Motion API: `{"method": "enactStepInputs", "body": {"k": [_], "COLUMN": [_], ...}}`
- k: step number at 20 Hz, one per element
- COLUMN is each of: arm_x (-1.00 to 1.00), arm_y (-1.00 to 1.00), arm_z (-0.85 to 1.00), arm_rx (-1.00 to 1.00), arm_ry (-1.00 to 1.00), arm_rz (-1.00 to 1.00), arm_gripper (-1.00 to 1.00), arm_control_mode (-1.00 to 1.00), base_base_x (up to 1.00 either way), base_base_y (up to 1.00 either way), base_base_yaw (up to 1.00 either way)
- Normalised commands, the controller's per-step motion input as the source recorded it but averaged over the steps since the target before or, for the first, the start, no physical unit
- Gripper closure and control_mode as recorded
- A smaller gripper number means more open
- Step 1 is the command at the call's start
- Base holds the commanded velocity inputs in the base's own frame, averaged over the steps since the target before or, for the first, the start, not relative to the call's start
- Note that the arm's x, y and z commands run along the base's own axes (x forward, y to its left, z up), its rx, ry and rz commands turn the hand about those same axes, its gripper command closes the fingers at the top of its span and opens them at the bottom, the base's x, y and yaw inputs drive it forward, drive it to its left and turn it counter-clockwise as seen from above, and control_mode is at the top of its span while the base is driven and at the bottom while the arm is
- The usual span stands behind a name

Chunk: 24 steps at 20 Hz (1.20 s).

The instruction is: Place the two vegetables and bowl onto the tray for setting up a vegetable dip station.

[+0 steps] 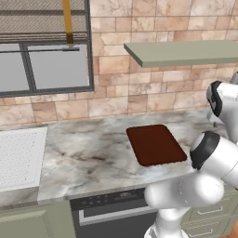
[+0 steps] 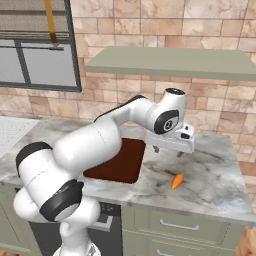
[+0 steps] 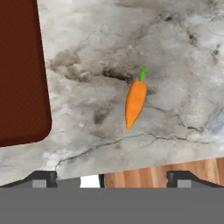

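While the gripper (image 2: pixel 167 151) hangs above the counter (image 2: pixel 220 175) with its jaws wide apart and nothing between them, the carrot (image 3: pixel 135 101) could roll away (it is round and tapered) if one finger touches it first during the descent. It lies flat on the marble, well below the fingers, and the tray (image 3: pixel 19 74) is near, apart

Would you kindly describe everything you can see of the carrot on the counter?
The carrot is small, smooth and bright orange, tapering to a point, with a short green stem at its thick end. It lies flat on the marbled grey counter, apart from the dark reddish-brown tray and off it. Nothing but the counter touches it; the gripper hangs open above it.
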Motion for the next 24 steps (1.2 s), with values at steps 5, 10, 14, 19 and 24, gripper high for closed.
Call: {"method": "enactStepInputs", "body": {"k": [5,10,14,19,24], "arm_x": [0.01,0.07,0.09,0.15,0.25], "arm_y": [-0.30,-0.13,-0.12,-0.01,0.00], "arm_z": [-0.40,-0.34,-0.34,-0.36,-0.38], "arm_rx": [0.00,0.00,0.01,0.00,0.00], "arm_ry": [0.00,0.00,0.00,0.00,0.00], "arm_rz": [-0.01,-0.03,-0.02,-0.01,0.00], "arm_gripper": [-1.00,-1.00,-1.00,-1.00,-1.00], "arm_control_mode": [-1.00,-1.00,-1.00,-1.00,-1.00], "base_base_x": [0.00,0.00,0.00,0.00,0.00], "base_base_y": [0.00,0.00,0.00,0.00,0.00], "base_base_yaw": [0.00,0.00,0.00,0.00,0.00]}}
